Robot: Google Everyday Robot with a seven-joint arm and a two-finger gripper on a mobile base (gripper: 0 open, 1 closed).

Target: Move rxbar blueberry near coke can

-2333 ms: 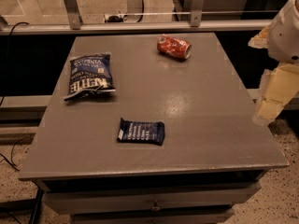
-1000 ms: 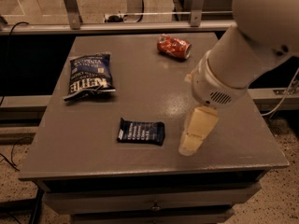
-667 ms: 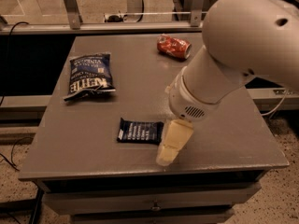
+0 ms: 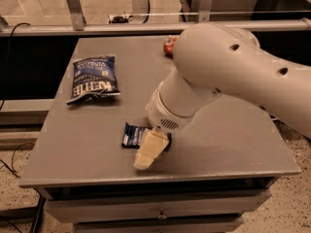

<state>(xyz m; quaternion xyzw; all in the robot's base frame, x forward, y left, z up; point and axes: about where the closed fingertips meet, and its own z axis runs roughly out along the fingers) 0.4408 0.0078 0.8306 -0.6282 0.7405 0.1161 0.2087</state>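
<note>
arm (image 4: 233,67): bent, extends from right | gripper (image 4: 147,154): angled down-left (below wrist (image 4: 167,113))

Grey flat-topped surface (image 4: 73,149), drawer front just under front edge. Three things lying on it afaict. Big blue crinkly chip bag with white lettering (image 4: 93,79): flat, left side, toward back. Small flat dark navy bar wrapper (image 4: 131,135): nearer front, left of middle, right end hidden under cream jaws hanging right over it. Red aluminium can (image 4: 168,45): by back edge, mostly hidden behind white arm, well apart from wrapper.
</note>
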